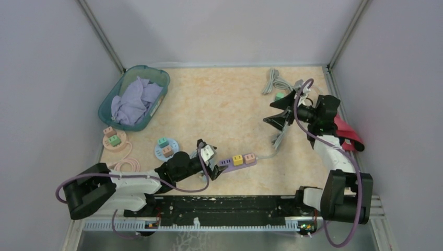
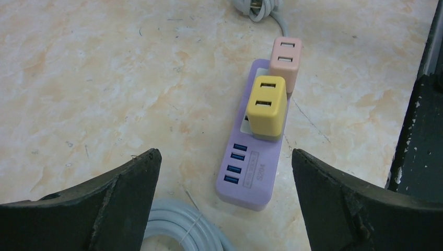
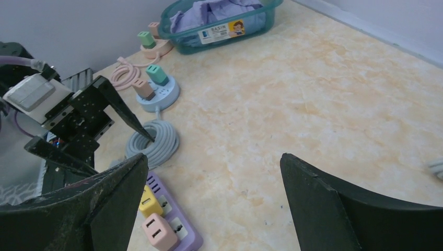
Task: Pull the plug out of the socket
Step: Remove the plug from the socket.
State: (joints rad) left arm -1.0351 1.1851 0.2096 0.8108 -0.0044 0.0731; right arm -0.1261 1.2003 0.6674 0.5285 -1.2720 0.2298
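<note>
teal basket back left, purple cloth inside

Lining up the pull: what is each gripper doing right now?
Left gripper: open, holding nothing.
Right gripper: open, holding nothing.

The purple power strip runs off the right wrist view's bottom edge, its far end partly hidden behind a finger of the right gripper. The grey cable coil is cut by the left wrist view's bottom edge. A red object at the tabletop's right edge lies partly behind the right arm.
</note>
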